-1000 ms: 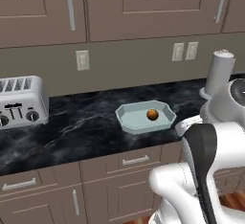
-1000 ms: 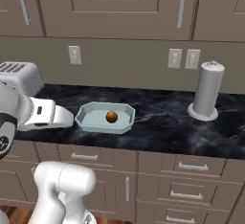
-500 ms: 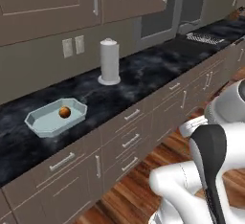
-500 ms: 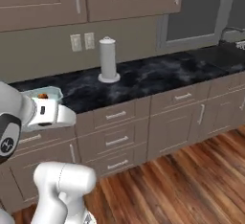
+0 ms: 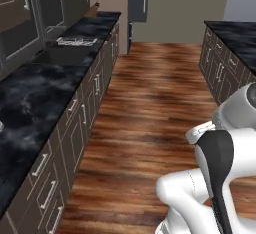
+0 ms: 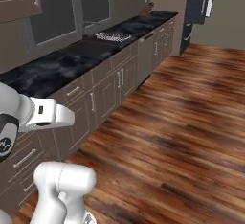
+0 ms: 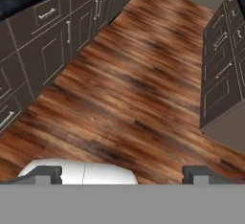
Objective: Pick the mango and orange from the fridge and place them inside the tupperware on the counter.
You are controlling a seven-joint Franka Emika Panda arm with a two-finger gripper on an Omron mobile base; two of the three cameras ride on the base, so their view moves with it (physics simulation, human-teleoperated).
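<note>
The fridge (image 6: 198, 3) stands tall and dark at the far end of the aisle, its door open, with a long grey bar handle; it is also the dark panel at the back (image 5: 142, 0). The black marble counter (image 5: 30, 93) runs along the left wall over brown cabinets (image 6: 57, 67). The mango, the orange and the tupperware are out of view. In the hand view my gripper (image 7: 122, 175) is open, its fingertips (image 7: 45, 174) wide apart above the wooden floor, with nothing between them.
A sink (image 5: 60, 55) and a metal rack (image 6: 114, 37) sit in the left counter. A second run of dark cabinets (image 5: 235, 35) lines the right side (image 7: 222, 84). A wide wooden floor (image 5: 155, 93) lies between them.
The whole picture has swung right: the base has turned away from the counter with the tupperware and the orange, and now faces down the aisle. The arm keeps its folded pose.
</note>
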